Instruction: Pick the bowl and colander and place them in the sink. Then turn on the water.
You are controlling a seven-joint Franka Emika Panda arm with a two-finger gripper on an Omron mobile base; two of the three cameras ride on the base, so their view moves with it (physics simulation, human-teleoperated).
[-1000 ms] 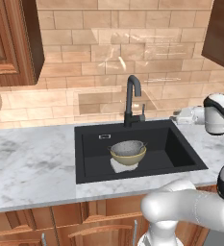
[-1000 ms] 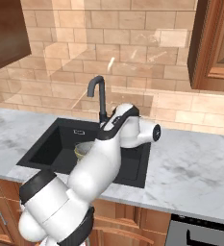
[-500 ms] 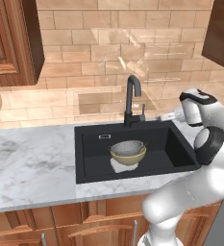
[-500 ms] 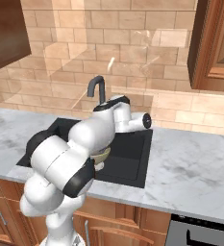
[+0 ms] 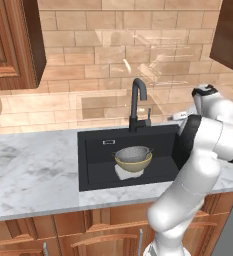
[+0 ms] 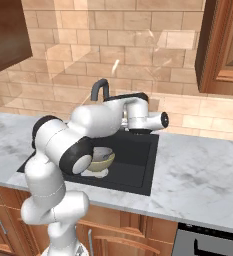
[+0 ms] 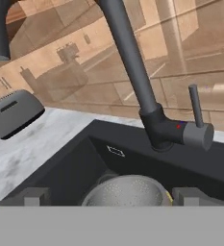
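The yellow-tan bowl sits in the black sink on a white cloth, with the grey speckled colander nested inside it. In the hand view the colander lies just below, with a sliver of the bowl's rim beside it. My gripper is open, its two tips wide apart and holding nothing. It hovers over the basin facing the dark faucet and its upright lever handle. My hand is right of the faucet.
Marble counter runs on both sides of the sink. A dark grey object rests on the counter beyond the basin. The tiled wall is close behind the faucet. Wooden cabinets hang above at left and right.
My arm has folded in and the hand has swung from the right of the sink toward the faucet. The bowl and colander have stayed put. The gripper has stayed open.
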